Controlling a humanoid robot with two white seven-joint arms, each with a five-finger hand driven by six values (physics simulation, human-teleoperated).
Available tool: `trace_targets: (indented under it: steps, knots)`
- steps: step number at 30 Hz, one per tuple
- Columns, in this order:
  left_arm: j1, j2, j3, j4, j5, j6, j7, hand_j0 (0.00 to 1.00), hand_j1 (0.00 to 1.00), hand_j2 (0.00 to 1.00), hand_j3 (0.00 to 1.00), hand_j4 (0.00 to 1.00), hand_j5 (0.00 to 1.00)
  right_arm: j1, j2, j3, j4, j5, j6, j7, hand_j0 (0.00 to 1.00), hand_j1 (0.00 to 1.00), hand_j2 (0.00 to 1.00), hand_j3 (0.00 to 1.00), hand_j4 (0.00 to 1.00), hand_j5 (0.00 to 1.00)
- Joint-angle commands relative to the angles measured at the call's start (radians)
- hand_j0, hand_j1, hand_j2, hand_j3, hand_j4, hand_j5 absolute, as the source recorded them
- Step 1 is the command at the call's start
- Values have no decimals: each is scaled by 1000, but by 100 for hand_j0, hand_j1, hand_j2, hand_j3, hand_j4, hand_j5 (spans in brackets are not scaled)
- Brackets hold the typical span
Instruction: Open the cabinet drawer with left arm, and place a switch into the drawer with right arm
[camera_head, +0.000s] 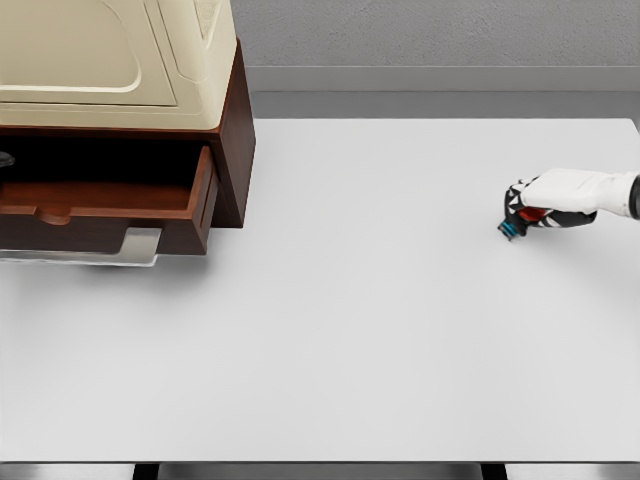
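A wide, flat white table (330, 330) fills most of the head view, with a grey wall and floor strip behind its far edge. At the table's far left corner stands a dark brown wooden cabinet (232, 130) with a cream-coloured panelled top section. Its brown wooden drawer (150, 205) is pulled out toward the camera, the front panel low at the left edge and the inside lying in shadow. A pale, translucent shape shows just under the drawer's front.

At the right edge, well apart from the cabinet, the white right arm comes in over the table's far half. Its right hand (535, 212), with black-and-white jointed fingers, rests low over the tabletop. The fingers curl around a small switch with a red body and a blue end (518, 226); the red shows between the fingers and the blue tip pokes out at the hand's lower left, close to the surface. Whether the switch touches the table I cannot tell.

A small dark bit at the far left edge, beside the drawer opening, is too little to identify.
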Motion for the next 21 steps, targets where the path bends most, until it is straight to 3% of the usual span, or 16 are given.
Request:
trace_targets:
  steps: [1,21]
  knots:
    - [0,0,1,0,17,3,0,100,100,100,100,100,100,-2,8,-4,-2,-9,2,-1,22,22,22,22,22,22]
    - [0,0,-1,0,15,3,0,100,100,100,100,100,100,-178,238,22,-8,-39,2,-1,24,24,24,24,24,24]
